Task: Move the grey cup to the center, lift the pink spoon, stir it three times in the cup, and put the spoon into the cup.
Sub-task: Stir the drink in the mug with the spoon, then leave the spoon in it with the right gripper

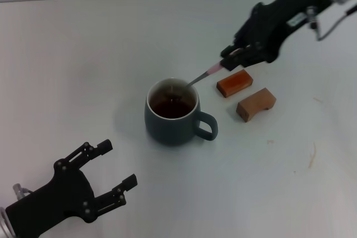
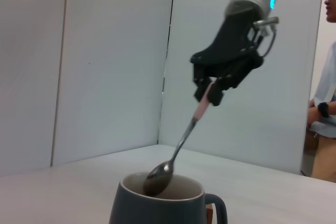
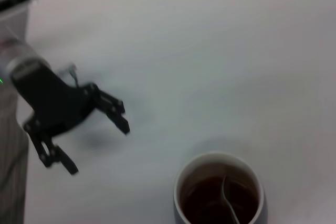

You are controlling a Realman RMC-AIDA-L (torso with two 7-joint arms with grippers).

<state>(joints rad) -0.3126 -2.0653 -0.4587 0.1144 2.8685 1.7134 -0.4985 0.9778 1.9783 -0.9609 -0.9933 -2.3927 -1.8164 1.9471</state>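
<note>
The grey cup (image 1: pixel 174 116) stands mid-table with dark liquid inside, its handle toward the right; it also shows in the left wrist view (image 2: pixel 157 205) and the right wrist view (image 3: pixel 218 192). My right gripper (image 1: pixel 231 59) is shut on the pink handle of the pink spoon (image 1: pixel 202 76), held slanted, and above the cup to its right. The metal bowl (image 2: pixel 158 177) hangs just inside the cup's rim; in the right wrist view the spoon (image 3: pixel 229 198) dips toward the liquid. My left gripper (image 1: pixel 109 174) is open and empty, at the near left of the table, apart from the cup.
Two brown wooden blocks (image 1: pixel 234 82) (image 1: pixel 255 103) lie right of the cup, below the right gripper. A white wall runs along the table's far edge. A person (image 2: pixel 323 103) sits beyond the table in the left wrist view.
</note>
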